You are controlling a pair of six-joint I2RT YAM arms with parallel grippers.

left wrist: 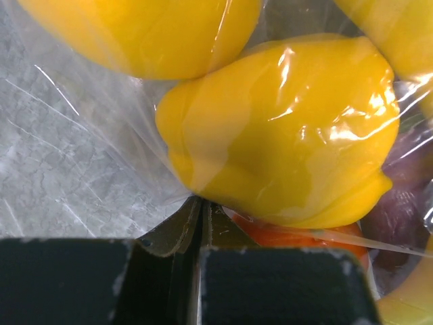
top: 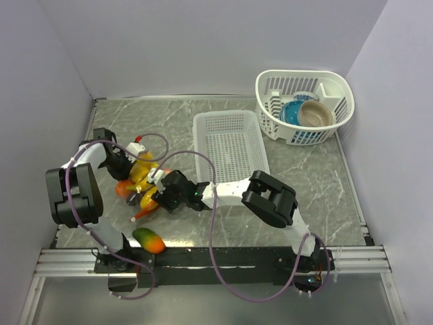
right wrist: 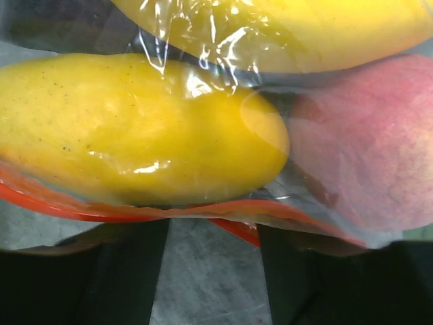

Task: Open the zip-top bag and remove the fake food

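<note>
Orange-red strip (right wrist: 135,213) of the bag (top: 139,183) lies right across the gap of your right claw (right wrist: 211,250). Its fingers stand apart and aren't pinching anything I can see. Your left claw (left wrist: 199,223) is clenched on a fold of the clear film. The bag sits on the left half of the table (top: 304,176) between both claws, stuffed with food (left wrist: 284,128): mostly yellow, plus a pink piece (right wrist: 365,142). A mango (top: 149,240) lies loose near the front edge. Risks, imo: if the right claw bites both lips of the strip at once, pulling just drags the whole bag and the zip never parts. That film looks slick, so the left hold could slip under tension. Closing too deep could also clamp a fruit through the plastic. And if the bag pops open mid-air, the glossy pieces will probably roll, since the grey marbled top looks smooth and hard, with only the black rail along the front to stop them. Otherwise it's plain pale walls on three sides, a white basket (top: 230,145) just right of the claws, and a rack (top: 338,115) with bowls in the far right corner.
</note>
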